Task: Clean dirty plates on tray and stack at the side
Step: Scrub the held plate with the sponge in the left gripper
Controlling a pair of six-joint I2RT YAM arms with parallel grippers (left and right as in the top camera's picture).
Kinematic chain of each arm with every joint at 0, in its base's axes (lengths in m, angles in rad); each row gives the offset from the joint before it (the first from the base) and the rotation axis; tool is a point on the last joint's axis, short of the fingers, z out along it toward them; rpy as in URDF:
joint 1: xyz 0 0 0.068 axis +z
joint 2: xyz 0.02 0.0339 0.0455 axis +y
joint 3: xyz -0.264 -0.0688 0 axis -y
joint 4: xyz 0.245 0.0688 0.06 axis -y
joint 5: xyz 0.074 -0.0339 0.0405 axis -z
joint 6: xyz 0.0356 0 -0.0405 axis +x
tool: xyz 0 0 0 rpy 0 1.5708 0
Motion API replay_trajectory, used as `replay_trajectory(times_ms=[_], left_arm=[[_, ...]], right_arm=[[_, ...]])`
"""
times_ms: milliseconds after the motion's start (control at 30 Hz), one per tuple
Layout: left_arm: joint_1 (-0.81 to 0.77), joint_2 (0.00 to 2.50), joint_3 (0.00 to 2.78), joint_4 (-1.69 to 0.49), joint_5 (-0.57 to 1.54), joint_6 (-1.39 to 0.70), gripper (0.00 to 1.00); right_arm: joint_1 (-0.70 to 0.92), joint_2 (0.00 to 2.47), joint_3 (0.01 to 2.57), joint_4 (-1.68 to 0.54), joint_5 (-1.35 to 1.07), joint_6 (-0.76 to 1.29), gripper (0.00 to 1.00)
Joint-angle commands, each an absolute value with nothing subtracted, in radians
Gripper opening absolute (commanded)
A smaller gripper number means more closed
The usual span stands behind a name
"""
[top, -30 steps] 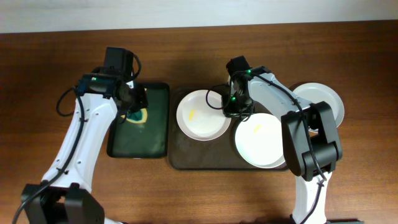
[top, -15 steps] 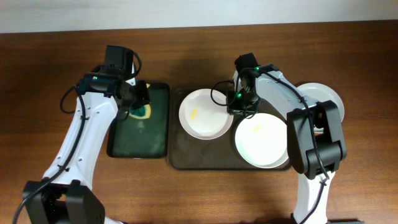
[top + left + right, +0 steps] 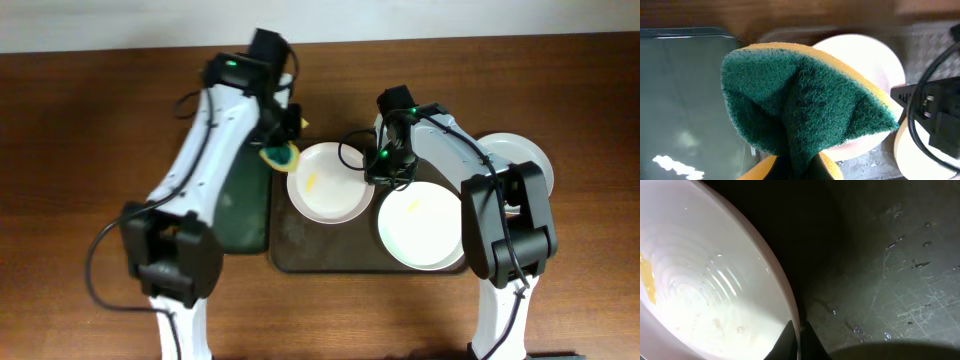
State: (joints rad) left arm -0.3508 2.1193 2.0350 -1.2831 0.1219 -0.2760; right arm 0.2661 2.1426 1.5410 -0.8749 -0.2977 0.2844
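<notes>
While the right gripper (image 3: 384, 172) pinches the 3 o'clock rim of the left plate (image 3: 325, 195), its jaws narrowed on the edge, the left gripper (image 3: 283, 148) hangs just off that plate's 10 o'clock rim with a folded sponge (image 3: 280, 156) squeezed between its fingers. Both plates on the tray (image 3: 300, 252) show a yellow smear (image 3: 312, 182) at centre. The left plate lies toward the tray's 10 o'clock and the right plate (image 3: 425, 240) toward its 4 o'clock, their rims touching or nearly so. A third plate (image 3: 520, 150) sits on the table (image 3: 80, 120) at the tray's 2 o'clock, partly hidden by the right arm. What shows of it looks white, though whether it has been wiped cannot be told. The green tray (image 3: 250, 215) lies at the tray's 9 o'clock. By this reading the job is at most a third done: two plates are unwiped, and nothing is yet stacked on the side plate.
</notes>
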Motion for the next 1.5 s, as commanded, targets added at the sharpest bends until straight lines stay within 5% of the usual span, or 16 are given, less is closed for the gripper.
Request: replay_trajectory(times_ms=[0, 1467], left_arm=[[-0.403, 2.209, 2.050, -1.266, 0.131, -0.256, 0.00], [-0.450, 2.364, 1.935, -1.114, 0.086, -0.352, 0.00]], right_arm=[[0.262, 2.152, 1.539, -0.875, -0.296, 0.285, 0.04], [0.262, 2.152, 1.539, -0.883, -0.297, 0.262, 0.04]])
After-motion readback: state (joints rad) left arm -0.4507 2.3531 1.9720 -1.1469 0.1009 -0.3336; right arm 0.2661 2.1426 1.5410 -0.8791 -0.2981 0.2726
